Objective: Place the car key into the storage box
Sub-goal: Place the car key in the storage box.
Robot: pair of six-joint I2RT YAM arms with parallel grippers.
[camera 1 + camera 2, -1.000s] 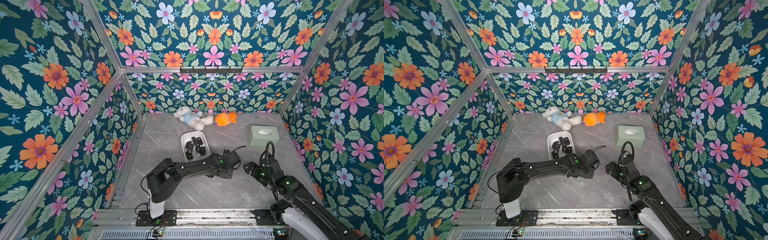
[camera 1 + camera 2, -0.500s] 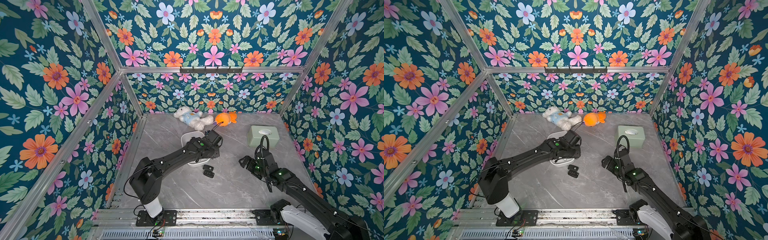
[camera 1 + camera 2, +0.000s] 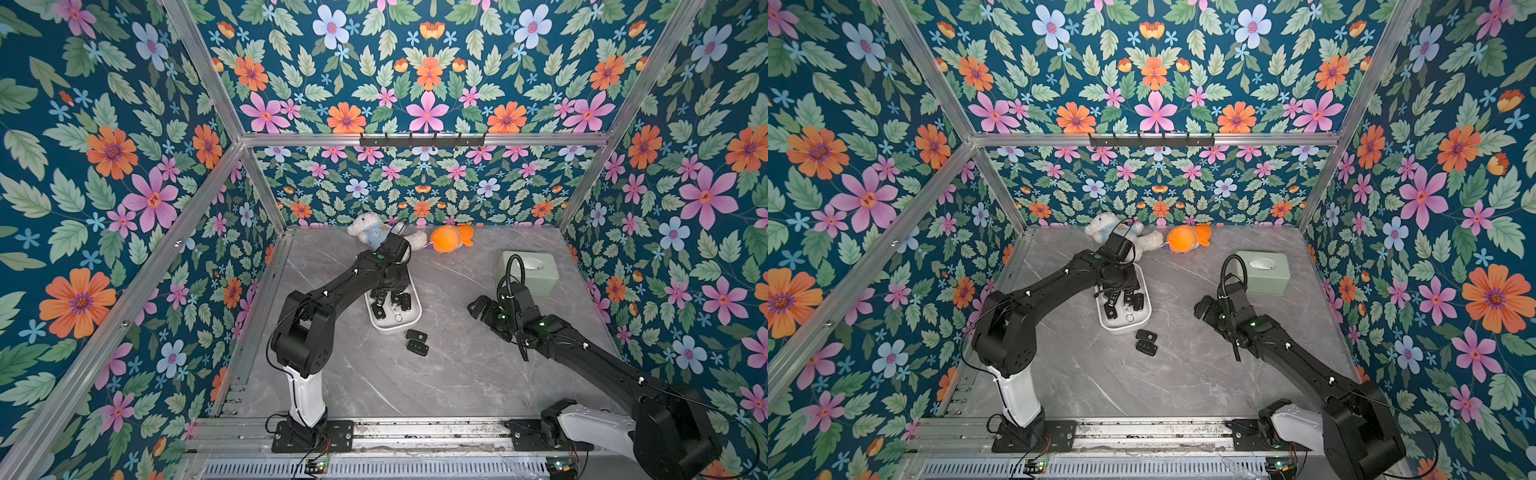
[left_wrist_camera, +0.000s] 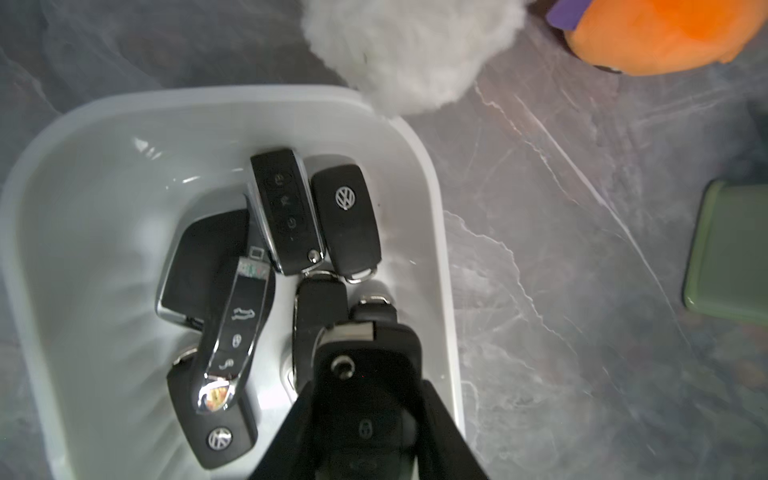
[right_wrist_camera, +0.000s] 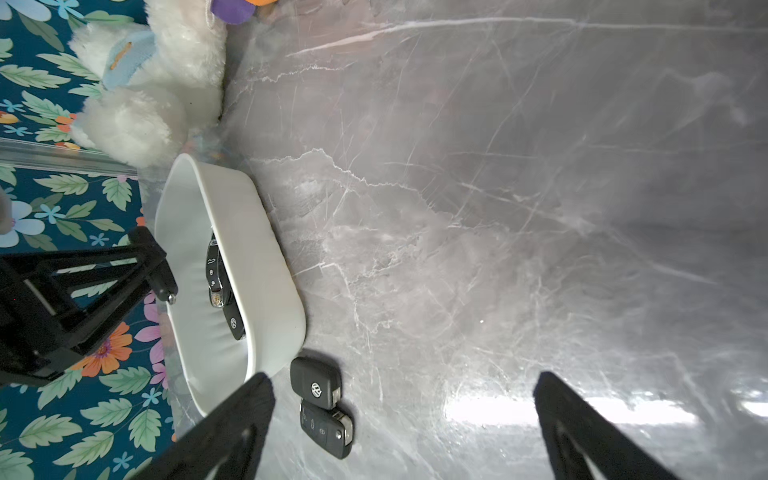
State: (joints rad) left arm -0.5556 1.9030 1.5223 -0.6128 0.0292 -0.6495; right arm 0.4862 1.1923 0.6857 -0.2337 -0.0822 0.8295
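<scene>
1. L claw [image 4: 368, 397] now hangs over the box [image 3: 395, 330]. A sec ago it was low at mid-desk, so it has swung back over the box since then.
2. It's clamped on a black key [image 4: 365, 370], lock button facing the wrist cam. The key is above the box floor near one long wall, over other keys [image 4: 286, 212] already inside. Not released yet; can't tell if it touches them.
3. R claw [image 5: 403, 378] has crept fwd toward 2 keys [image 3: 417, 340] lying on the desk [image 3: 457, 374] just beside the box's front wall. Fingers spread wide, nothing held.
4. Meaning: the carry looks done and only the drop is left. Those 2 outside prob come next.
</scene>
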